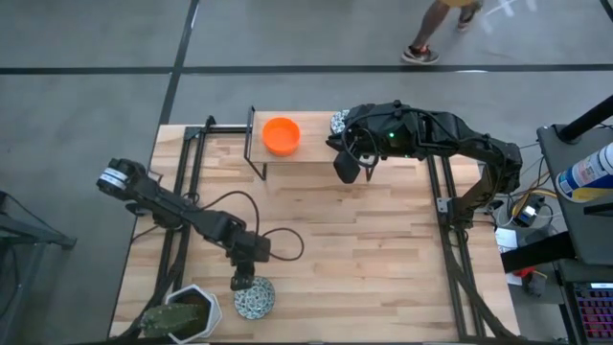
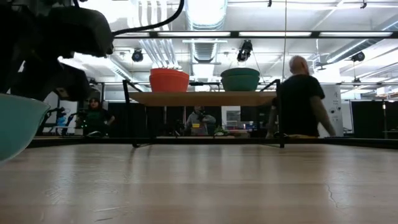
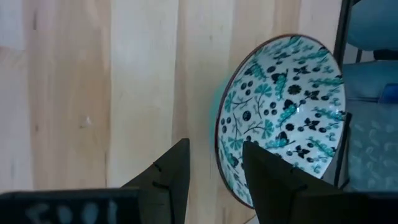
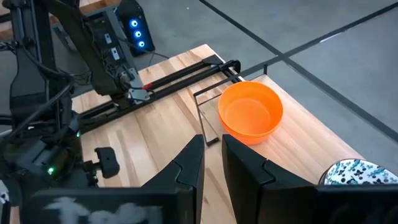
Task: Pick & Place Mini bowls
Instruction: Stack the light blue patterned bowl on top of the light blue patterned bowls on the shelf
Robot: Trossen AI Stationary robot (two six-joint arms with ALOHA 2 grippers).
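A teal-and-white patterned mini bowl (image 1: 257, 301) sits near the table's near edge, and my left gripper (image 1: 242, 281) is open at its rim. In the low view this bowl (image 2: 15, 127) fills the left edge with its rim slightly tilted. A plain orange mini bowl (image 1: 281, 135) and a second patterned bowl (image 1: 338, 122) stand on their bases on a raised wooden shelf (image 2: 199, 98) at the far side. My right gripper (image 1: 347, 168) hovers at the shelf's near edge. It holds nothing, and its fingers stand a narrow gap apart (image 4: 213, 140). My left gripper (image 3: 216, 146) is open around the patterned bowl's rim (image 3: 220, 140). One finger (image 3: 264, 180) is inside the bowl and the other (image 3: 174, 177) is outside the wall. The fingers point down from above. The bowl looks tilted, but I cannot tell whether it is off the table.
A white hexagonal plant pot (image 1: 187, 311) stands at the near left corner, close beside the near bowl. The shelf's black wire frame (image 1: 254, 144) rises at the far side. Bare wood lies across the table's middle and right. A person (image 2: 298, 99) stands beyond the far edge.
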